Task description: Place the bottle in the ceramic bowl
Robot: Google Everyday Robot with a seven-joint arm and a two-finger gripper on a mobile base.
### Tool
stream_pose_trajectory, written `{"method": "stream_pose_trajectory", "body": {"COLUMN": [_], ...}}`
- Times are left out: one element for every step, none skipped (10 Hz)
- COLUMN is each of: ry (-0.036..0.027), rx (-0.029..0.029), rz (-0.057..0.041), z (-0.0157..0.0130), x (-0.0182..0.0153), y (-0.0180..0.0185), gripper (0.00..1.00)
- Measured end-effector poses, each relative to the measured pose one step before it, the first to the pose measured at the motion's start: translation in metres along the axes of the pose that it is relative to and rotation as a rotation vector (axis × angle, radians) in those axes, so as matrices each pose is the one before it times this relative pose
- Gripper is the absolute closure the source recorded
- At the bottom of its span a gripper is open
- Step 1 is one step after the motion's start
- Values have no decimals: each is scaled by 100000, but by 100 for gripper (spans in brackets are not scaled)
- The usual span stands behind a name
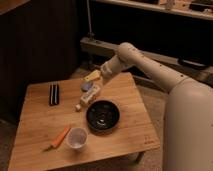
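Observation:
The bottle (pixel 88 96) is pale yellowish-white and lies on the wooden table (pixel 40 117), its small white cap pointing toward the front left. It lies just behind and left of the glossy black ceramic bowl (pixel 102 116). My gripper (pixel 93 77) is at the end of the white arm, just above and behind the bottle's far end. A small blue-grey flat item (pixel 87 86) lies just left of the bottle's far end.
A white cup (pixel 76 138) stands at the front of the table, left of the bowl. An orange carrot-like piece (pixel 59 137) lies beside it. A black flat object (pixel 54 94) lies at the back left. Dark shelving stands behind the table.

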Motion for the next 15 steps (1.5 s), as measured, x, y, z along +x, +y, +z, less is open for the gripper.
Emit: {"method": "stream_pose_trajectory", "body": {"ry": [-4,8,-12,14,-14,3,5,-2,2,-1,0,-320,-714,-1259,-1400], "rx": [-9,6,0,-9,4,2,-1,-2,2,4,79,879,2934,6563,9851], "rz": [-3,8,-9,8,-2,-3,1,-5,8,-1,-56,143,2113,2750,3608], "z": [-3,6,-6,7,-8,1,3,-2,2,-3,9,-62,-161,-231,-129], "x": [-1,3,-6,5,-3,0,2,-2,2,0,2,-87,-138,-230,-95], "y": [4,-7,7,-2,-1,2,-4,6,-6,0,7,67,27,186,245], "gripper": [20,20,20,20,20,20,20,20,20,20,20,20,20,20,20]}}
